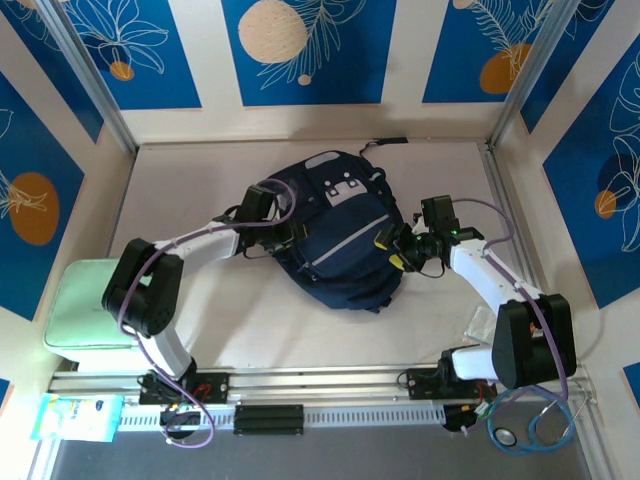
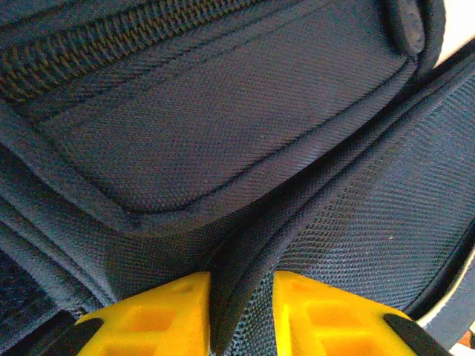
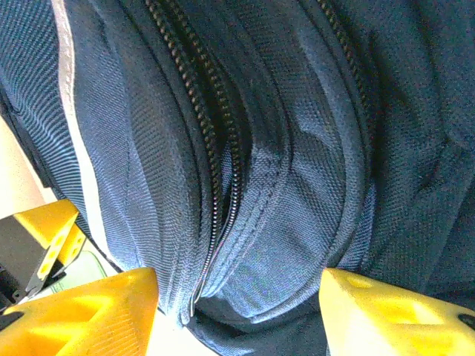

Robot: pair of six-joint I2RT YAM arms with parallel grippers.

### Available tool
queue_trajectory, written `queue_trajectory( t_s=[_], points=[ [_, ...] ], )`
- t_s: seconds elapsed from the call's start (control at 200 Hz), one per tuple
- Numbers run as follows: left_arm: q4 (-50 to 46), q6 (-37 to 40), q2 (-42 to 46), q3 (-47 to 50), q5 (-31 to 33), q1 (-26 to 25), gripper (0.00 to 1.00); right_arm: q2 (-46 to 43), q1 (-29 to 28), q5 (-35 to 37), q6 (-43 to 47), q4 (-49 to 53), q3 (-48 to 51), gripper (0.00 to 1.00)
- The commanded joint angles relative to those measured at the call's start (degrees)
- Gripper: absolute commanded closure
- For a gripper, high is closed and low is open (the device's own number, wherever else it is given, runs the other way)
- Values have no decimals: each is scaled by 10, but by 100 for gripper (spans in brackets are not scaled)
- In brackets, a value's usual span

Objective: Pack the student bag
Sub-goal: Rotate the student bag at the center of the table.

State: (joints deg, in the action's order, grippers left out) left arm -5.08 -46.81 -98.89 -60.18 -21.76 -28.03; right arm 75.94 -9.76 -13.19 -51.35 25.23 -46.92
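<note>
Left tool point(image 2: 241, 300) narrow, yellow fingers point(image 2: 148, 319) pinching a fold of the large dark navy fabric backpack point(image 1: 335, 235), which lies at centre of the white counter point(image 1: 260, 320). Right tool point(image 3: 237, 297) wide, straddling the backpack's zippered right edge.

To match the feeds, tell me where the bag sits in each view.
Top external: bag in the middle of the table.
Left wrist: bag up close, a fold pinched in the left gripper.
Right wrist: bag with its zipper, bulging into the open right gripper.
Shared landmark: the light stripe, top external and right wrist.
</note>
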Motion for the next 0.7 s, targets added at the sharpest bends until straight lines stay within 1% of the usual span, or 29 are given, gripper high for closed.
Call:
queue_trajectory(
  t_s=[0.0, 0.07, 0.13, 0.19, 0.34, 0.505, 0.58, 0.695],
  points=[
    [27, -17, -12, -20, -39, -2, 79, 9, 0, 11, 4, 25, -10, 39],
    [42, -30, -7, -16, -55, -2, 87, 14, 1, -5, 5, 8, -7, 39],
    [56, -43, 6, -8, -61, -2, 92, 18, 2, -24, 10, -7, -8, 39],
    [63, -52, 19, -1, -63, -2, 100, 25, 3, -36, 17, -19, -16, 40],
    [101, -94, 63, 31, -66, -2, 100, 60, 9, -57, 46, -51, -48, 43],
    [106, -119, 120, 64, -34, -4, 100, 120, 11, -79, 69, -84, -100, 44],
    [113, -130, 130, 72, -32, -5, 100, 156, 11, -100, 80, -98, -130, 46],
    [123, -140, 128, 74, -32, -11, 100, 208, 7, -106, 105, -107, -180, 47]
  ],
)
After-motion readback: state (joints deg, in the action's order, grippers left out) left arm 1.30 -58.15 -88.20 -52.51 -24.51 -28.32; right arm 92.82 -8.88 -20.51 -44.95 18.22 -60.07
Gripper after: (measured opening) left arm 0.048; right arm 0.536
